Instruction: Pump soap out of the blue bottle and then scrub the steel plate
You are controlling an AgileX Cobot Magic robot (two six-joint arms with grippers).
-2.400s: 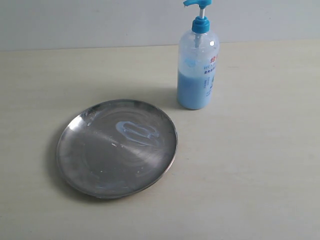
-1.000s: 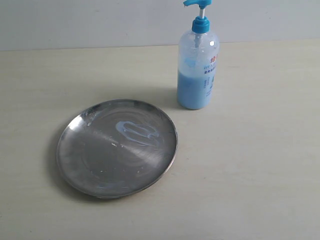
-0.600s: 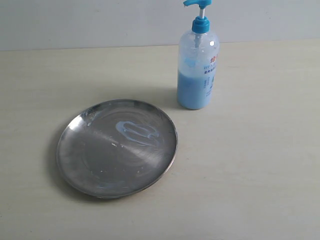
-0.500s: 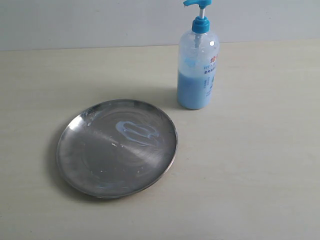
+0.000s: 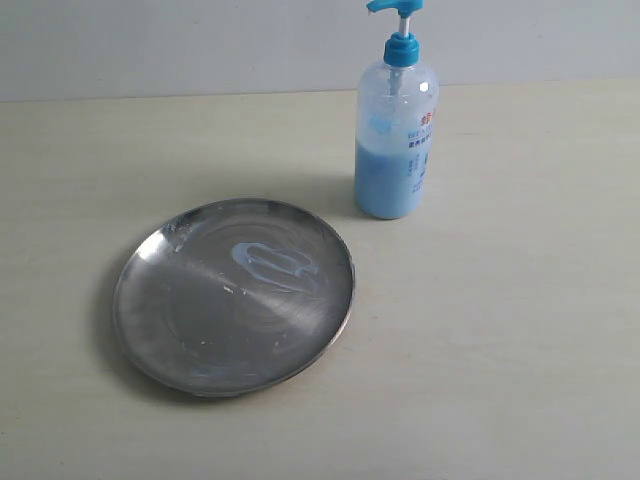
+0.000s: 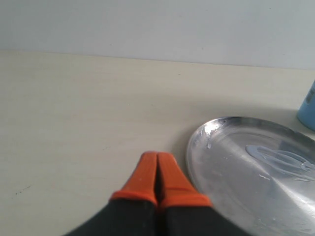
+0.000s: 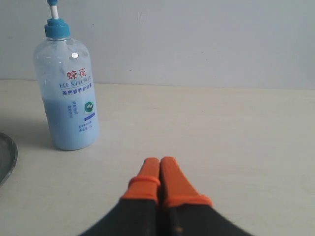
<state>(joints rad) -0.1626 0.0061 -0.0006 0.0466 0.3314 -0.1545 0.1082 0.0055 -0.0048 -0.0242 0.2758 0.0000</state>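
Left gripper (image 6: 157,162) and right gripper (image 7: 160,167): fully closed, empty. Blue bottle (image 5: 395,140) upright just behind soap-smeared steel plate (image 5: 200,330).

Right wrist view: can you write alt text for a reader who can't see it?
The right gripper, shut and empty, its tips orange, sits in the foreground above a pale table. Farther off, a clear pump bottle partly filled with light blue soap stands upright, untouched. The edge of a steel plate just shows beside the bottle.
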